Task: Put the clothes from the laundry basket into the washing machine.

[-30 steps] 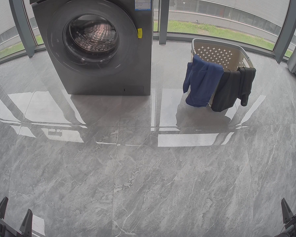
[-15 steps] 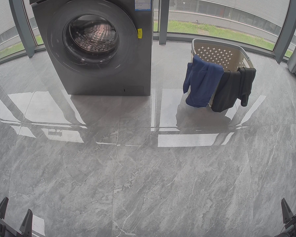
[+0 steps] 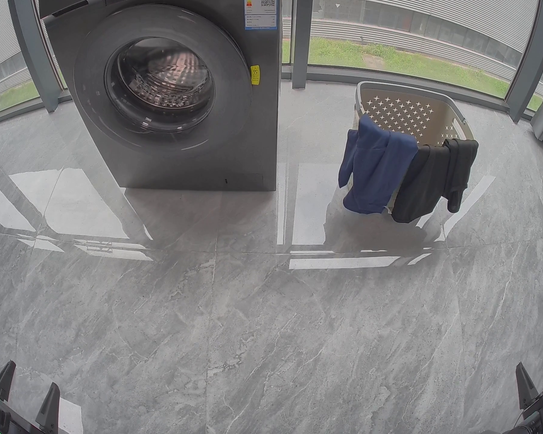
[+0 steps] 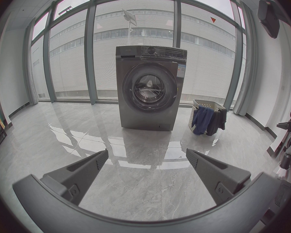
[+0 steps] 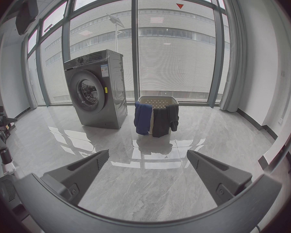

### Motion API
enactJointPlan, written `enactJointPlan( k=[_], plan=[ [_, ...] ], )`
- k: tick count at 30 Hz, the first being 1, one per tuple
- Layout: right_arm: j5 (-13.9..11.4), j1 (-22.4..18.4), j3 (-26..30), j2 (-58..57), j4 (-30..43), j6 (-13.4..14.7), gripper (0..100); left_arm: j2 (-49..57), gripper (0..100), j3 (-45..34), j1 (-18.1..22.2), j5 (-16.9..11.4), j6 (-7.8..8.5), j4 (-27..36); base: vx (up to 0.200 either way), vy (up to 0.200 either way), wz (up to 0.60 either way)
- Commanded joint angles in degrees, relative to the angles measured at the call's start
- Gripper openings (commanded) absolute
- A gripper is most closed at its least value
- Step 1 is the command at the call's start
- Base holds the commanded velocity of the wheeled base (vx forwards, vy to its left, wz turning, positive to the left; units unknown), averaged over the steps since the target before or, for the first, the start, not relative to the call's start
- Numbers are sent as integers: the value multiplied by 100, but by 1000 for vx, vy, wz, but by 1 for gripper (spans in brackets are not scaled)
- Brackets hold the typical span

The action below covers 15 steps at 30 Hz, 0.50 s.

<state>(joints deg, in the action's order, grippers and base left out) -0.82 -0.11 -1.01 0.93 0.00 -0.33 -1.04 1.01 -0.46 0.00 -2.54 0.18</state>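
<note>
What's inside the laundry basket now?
A blue garment and a black garment drape over the front rim of the laundry basket. Its far inner wall looks bare; the bottom is hidden.

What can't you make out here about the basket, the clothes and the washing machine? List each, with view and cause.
1. Laundry basket floor, head view: hidden by the blue garment and black garment draped over its near rim; more clothes inside cannot be told.
2. Washing machine top, head view: cut off by the upper edge.
3. Garment types, left wrist view: too small.
</note>
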Motion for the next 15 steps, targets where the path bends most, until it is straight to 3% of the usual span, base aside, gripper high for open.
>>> enactJointPlan(
  k=[1,6,15],
  plan=[
    [3,2,101,-93,-9,-2,100,104,100,-101,2,0,-1,-1,0,0,-600],
    [29,-7,101,-93,0,42,100,104,100,-101,2,0,7,-1,0,0,-120],
    [29,-7,101,-93,0,33,100,104,100,-101,2,0,-1,-1,200,0,0]
  ],
)
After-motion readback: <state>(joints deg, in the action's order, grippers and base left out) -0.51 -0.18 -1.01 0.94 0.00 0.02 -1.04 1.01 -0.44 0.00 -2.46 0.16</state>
